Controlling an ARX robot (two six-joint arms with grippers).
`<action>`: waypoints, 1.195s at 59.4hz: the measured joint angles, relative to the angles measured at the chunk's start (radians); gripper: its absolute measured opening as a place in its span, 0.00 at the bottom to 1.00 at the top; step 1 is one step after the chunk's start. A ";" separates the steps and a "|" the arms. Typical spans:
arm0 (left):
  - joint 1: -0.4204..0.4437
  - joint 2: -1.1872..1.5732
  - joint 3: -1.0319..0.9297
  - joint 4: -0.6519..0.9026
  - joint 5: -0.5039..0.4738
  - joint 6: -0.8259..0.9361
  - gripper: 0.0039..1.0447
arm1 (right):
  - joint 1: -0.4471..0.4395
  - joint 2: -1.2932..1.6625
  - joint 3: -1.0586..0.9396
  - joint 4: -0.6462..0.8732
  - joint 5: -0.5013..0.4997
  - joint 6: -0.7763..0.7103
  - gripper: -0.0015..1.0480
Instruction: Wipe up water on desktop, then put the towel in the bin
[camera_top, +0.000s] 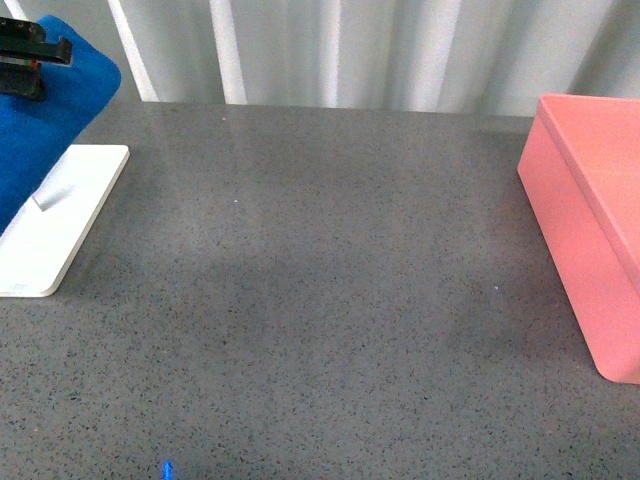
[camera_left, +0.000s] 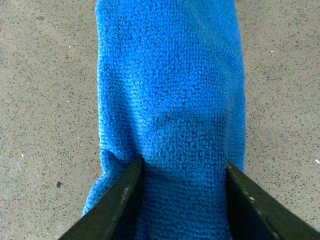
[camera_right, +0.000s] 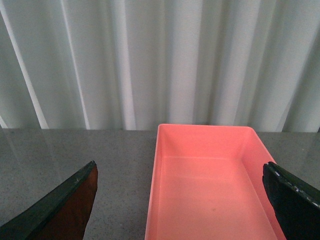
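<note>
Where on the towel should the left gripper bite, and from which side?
Across its narrow width, at the top of the drape where the left gripper straddles it, from above: the towel hangs as one long soft band that should bunch between the jaws.

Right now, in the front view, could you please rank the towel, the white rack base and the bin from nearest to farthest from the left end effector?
1. The towel, between the fingers of the left end effector, far left.
2. The white rack base, beside the towel, left side.
3. The bin, across the desktop, far right.
</note>
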 joint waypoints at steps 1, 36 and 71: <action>0.000 0.000 -0.002 0.001 0.001 0.000 0.41 | 0.000 0.000 0.000 0.000 0.000 0.000 0.93; 0.014 -0.064 -0.050 0.019 0.055 -0.001 0.04 | 0.000 0.000 0.000 0.000 0.000 0.000 0.93; -0.127 -0.367 -0.011 -0.055 0.120 -0.002 0.04 | 0.000 0.000 0.000 0.000 0.000 0.000 0.93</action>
